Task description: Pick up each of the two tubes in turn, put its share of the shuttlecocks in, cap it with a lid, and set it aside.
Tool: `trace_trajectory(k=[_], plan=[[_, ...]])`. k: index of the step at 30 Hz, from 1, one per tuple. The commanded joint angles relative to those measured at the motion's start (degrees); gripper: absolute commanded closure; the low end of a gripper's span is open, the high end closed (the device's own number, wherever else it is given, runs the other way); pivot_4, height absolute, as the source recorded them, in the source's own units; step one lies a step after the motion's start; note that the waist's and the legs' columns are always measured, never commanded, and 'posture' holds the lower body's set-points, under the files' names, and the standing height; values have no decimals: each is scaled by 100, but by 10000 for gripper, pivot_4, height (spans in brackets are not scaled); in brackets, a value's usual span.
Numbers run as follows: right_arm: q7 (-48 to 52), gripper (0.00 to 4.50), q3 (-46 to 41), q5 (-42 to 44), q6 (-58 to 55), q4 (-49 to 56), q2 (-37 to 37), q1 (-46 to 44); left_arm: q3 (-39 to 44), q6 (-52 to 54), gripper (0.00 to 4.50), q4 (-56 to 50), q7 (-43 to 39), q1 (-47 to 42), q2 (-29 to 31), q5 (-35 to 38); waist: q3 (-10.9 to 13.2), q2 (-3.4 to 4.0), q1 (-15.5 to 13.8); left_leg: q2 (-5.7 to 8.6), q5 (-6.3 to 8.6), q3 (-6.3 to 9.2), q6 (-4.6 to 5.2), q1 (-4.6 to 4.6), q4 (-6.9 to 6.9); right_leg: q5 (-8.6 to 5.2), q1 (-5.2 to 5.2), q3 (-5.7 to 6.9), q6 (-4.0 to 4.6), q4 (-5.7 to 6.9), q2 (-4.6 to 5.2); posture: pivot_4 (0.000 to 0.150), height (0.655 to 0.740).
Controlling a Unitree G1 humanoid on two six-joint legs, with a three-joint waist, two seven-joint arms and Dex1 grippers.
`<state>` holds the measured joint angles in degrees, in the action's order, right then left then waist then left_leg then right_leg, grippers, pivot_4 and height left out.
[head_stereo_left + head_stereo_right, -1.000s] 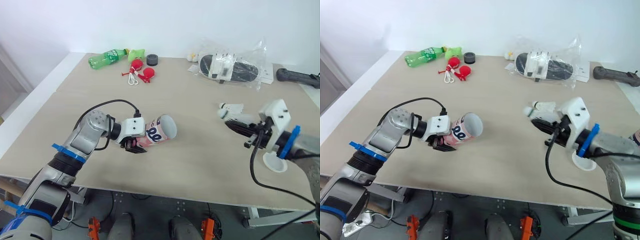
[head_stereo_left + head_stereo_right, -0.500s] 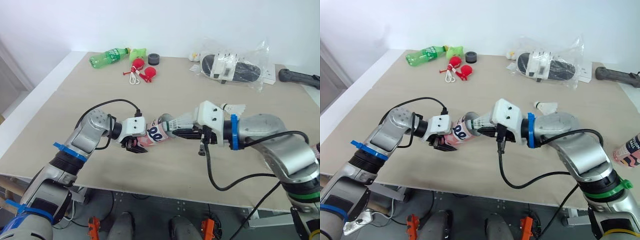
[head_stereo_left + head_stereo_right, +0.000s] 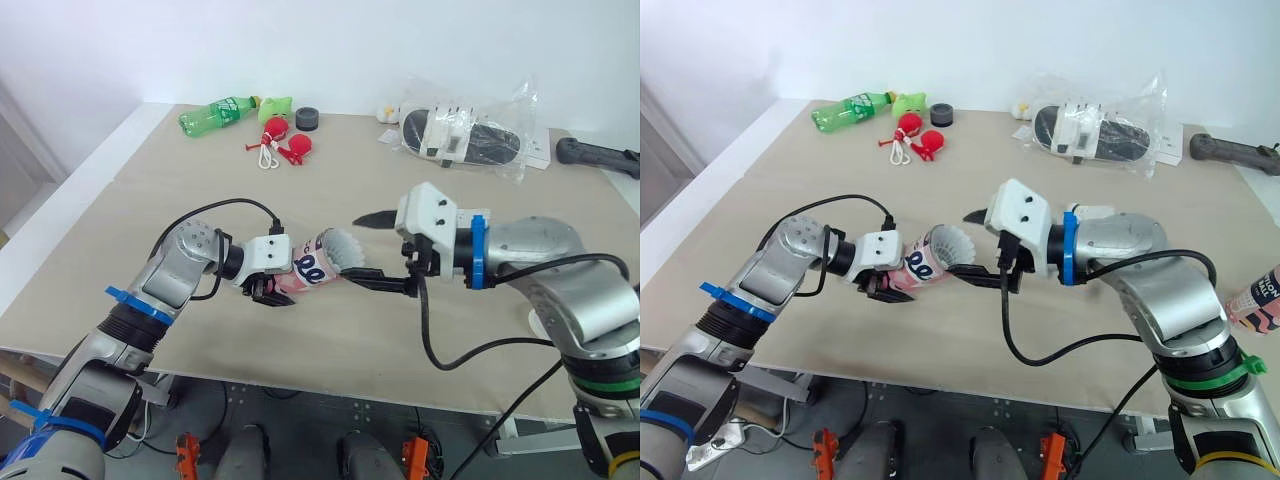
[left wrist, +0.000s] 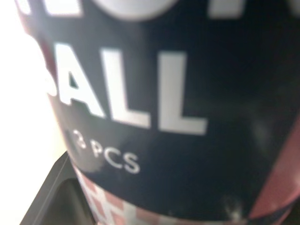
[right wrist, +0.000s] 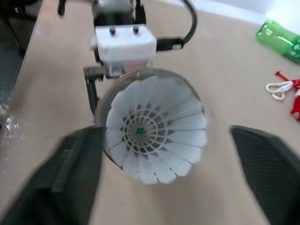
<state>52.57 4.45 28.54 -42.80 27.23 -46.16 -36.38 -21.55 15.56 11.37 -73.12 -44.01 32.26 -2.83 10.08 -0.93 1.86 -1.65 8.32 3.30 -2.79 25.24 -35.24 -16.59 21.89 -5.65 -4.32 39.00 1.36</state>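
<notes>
A pink and dark blue tube [image 3: 308, 267] lies tilted just above the table, and my left gripper [image 3: 270, 288] is shut on its closed end. The label [image 4: 187, 93] reads "3 PCS" in the left wrist view. A white shuttlecock [image 3: 341, 247] sits in the tube's mouth with its feather skirt facing out [image 5: 154, 122]. My right gripper [image 3: 373, 250] is open right in front of that mouth, one finger on each side of the skirt and touching nothing. A second pink tube [image 3: 1260, 293] stands at the table's right edge.
At the back left lie a green bottle [image 3: 215, 113], red toys with a white cord [image 3: 280, 145] and a black puck [image 3: 306, 119]. A plastic bag of items [image 3: 465, 135] and a black handle [image 3: 598, 154] lie at the back right. A white lid [image 3: 535, 322] lies behind my right forearm.
My right gripper carried a shuttlecock from the table's right side to the tube's mouth, pushed it in, then opened and let it go. The left arm has held still.
</notes>
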Motion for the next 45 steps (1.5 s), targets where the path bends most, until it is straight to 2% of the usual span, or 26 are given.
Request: trace_trajectory(k=[1, 3, 6, 10, 15, 31, 40, 43, 45], plan=[[-57, 199, -950, 380, -170, -16, -215, 105, -48, 40, 14265, -23, 5, 49, -19, 3, 1, -1, -10, 1, 0, 1, 0, 1, 0, 0, -1, 0, 0, 0, 1, 1500, 7400], [-239, 199, -1480, 328, -178, -383, -346, 333, -47, 41, 14265, -27, 7, 53, -17, 6, 2, -4, -20, 2, 0, 0, 0, 2, -1, 0, -2, 0, -2, -1, 3, 1500, 7400], [-929, 199, -1915, -202, -4, -1167, -369, 664, -47, 35, 14265, -16, 9, 67, -19, 12, 1, -8, -29, 1, 0, -1, 0, -1, -1, 1, -2, 0, 0, -1, 2, 1500, 7400], [-2090, 199, -1981, -873, 153, -2129, 74, 800, -65, 30, 14265, 8, 23, 72, -53, 12, -1, -1, -12, 0, 0, -6, 0, -6, -1, 6, 0, -7, 2, 0, 0, 1500, 7400], [-2957, 199, -1907, -1372, 317, -3006, 577, 752, -71, 14, 14265, 31, 14, 57, -65, 10, -2, 5, -11, 3, -1, -8, 1, -5, 1, 6, -1, -12, 0, 1, -1, 1500, 7400], [-3101, 199, -1125, -2184, 2188, -6103, 1506, -691, -36, 59, 14265, -92, 15, 128, 21, 12, -2, 6, 35, 7, -2, -9, 3, -8, 1, 10, -4, -14, -10, -1, 1, 1500, 7400], [-3454, 199, -1106, -2470, 3025, -7668, 1827, -1465, 18, 171, 14265, -223, 50, 165, 85, 20, -1, 7, 81, 8, -2, -9, 3, -9, 4, 10, -3, -16, -8, -1, 1, 1500, 7400], [-3546, 6448, -1120, -2517, 3236, -8049, 1859, -1626, 31, 195, 14265, -256, 56, 174, 109, 20, -1, 7, 84, 8, -2, -9, 3, -9, 5, 29, -3, -16, 23, -1, 1, 1500, 7400], [-3560, 15717, -1114, -2540, 3327, -8176, 1861, -1680, 37, 203, 14265, -269, 56, 180, 119, 23, -1, 8, 84, 8, -2, -9, 3, -8, 6, 28, -3, -15, 24, -1, 1, 1500, 7400]])
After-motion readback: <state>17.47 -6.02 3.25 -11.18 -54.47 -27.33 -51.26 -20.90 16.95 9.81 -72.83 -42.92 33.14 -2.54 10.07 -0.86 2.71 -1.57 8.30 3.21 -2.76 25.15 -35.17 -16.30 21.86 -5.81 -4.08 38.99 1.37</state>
